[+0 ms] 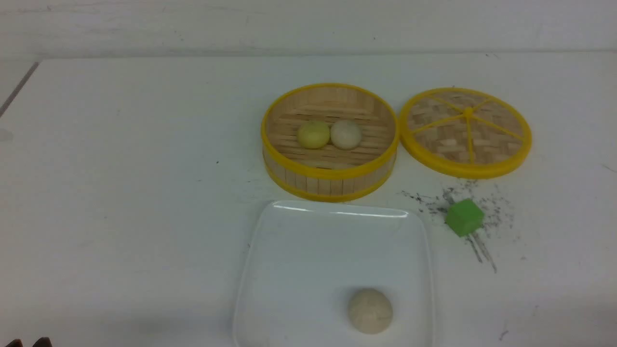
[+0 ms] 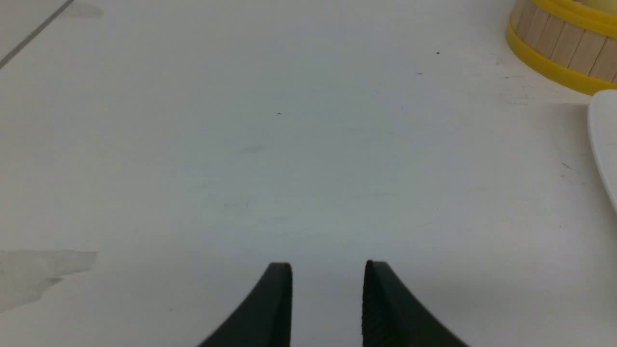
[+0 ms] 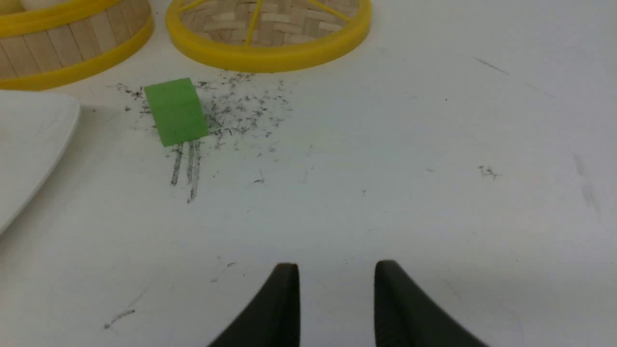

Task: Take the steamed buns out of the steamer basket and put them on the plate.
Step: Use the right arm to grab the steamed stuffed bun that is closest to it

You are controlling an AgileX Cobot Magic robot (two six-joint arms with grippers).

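Note:
Two steamed buns lie side by side on the slatted floor of the steamer basket (image 1: 330,185) at the table's middle, a pale yellow bun (image 1: 313,134) and an off-white bun (image 1: 345,134). The white square plate (image 1: 308,250) sits just in front of the basket and carries a beige speckled bun (image 1: 370,311). My left gripper (image 2: 328,264) hovers low over bare table left of the plate, open, with nothing between its fingers. My right gripper (image 3: 337,264) is low over the table right of the plate, also open and empty. Both are well short of the basket.
The flat woven lid (image 1: 465,131) with yellow spokes lies right of the basket. A green cube (image 1: 464,217) sits among dark scuff marks in front of the lid, close to the plate's right corner. The table's far edge meets a wall behind the basket.

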